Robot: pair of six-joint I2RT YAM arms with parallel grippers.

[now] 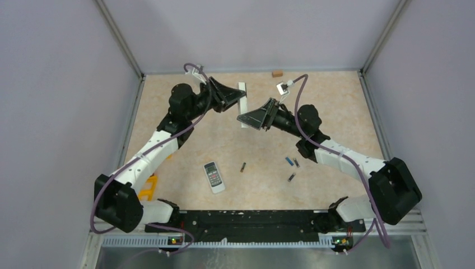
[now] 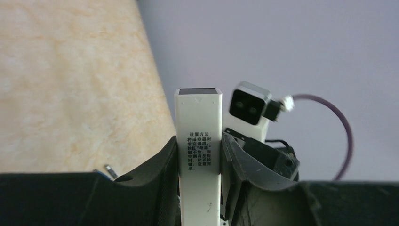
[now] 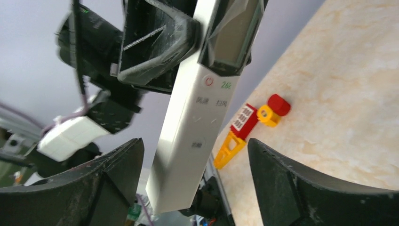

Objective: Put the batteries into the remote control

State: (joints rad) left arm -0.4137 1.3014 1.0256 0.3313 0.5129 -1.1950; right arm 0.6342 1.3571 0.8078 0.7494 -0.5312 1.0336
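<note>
My left gripper (image 1: 235, 100) is shut on a long white remote control (image 1: 242, 95), held off the table at the back. In the left wrist view its fingers (image 2: 164, 165) clamp the remote (image 2: 197, 122) by its sides, printed back toward the camera. My right gripper (image 1: 246, 119) is open at the remote's near end. In the right wrist view the remote's button face (image 3: 193, 127) hangs between the spread right fingers (image 3: 117, 165) without touching them. Several small dark batteries lie on the table: one (image 1: 243, 167) in the middle, a bluish one (image 1: 289, 161), two more (image 1: 297, 163) (image 1: 291, 177).
A second, shorter remote (image 1: 213, 177) with buttons lies face up near the front. A yellow and red toy (image 3: 249, 122) sits by the left arm's base, seen as a yellow piece (image 1: 147, 188) from above. A small brown block (image 1: 276, 73) rests at the back wall.
</note>
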